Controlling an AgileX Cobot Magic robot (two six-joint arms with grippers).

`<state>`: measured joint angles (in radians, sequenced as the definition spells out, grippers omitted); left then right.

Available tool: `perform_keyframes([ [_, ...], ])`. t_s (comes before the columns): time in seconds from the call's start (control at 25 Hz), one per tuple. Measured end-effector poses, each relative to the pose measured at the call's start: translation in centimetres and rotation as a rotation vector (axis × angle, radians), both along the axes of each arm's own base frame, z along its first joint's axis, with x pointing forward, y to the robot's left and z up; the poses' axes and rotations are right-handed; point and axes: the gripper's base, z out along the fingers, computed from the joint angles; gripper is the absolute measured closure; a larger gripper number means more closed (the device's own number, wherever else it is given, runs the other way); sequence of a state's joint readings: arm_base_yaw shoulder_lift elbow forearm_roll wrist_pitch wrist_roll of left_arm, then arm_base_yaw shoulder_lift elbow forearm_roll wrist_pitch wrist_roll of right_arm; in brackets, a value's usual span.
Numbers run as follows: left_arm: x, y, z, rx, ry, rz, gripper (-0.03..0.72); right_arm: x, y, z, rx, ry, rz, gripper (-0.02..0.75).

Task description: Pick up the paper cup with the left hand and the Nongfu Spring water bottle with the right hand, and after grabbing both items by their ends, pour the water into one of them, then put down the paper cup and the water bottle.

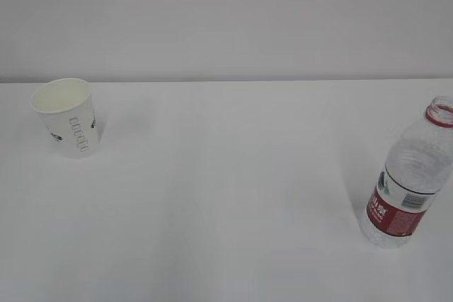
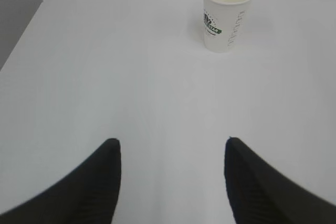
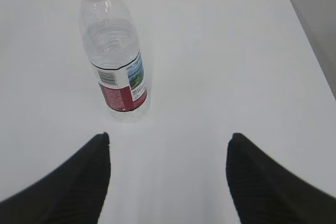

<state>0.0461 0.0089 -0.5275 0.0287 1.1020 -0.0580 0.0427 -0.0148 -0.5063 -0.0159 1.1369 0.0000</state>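
Cup [image 1: 69,117] sits far left, bottle [image 1: 410,178] near right, both upright; left gripper [image 2: 172,148] and right gripper [image 3: 169,142] hang wide apart, holding nothing

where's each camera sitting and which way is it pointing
Exterior: raised in front, slanting down at the table; no robot parts show.
Left wrist: above the open left gripper, looking ahead to the paper cup.
Right wrist: above the open right gripper, facing the water bottle.
Shared: the exterior shows both cup and bottle.
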Motion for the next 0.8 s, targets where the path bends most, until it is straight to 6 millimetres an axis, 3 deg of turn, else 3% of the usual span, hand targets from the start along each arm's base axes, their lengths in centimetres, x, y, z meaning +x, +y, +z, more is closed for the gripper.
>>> perform_keyframes([
  [0.36,2.1,-0.1,0.6,-0.027,0.061,-0.016,0.235,-0.3,0.0,1.2,0.002,-0.047,0.000,0.210],
  [0.8,4.2,-0.1,1.3,-0.035,0.056,-0.019,0.235,2.5,0.1,3.3,0.001,-0.061,0.002,0.210],
])
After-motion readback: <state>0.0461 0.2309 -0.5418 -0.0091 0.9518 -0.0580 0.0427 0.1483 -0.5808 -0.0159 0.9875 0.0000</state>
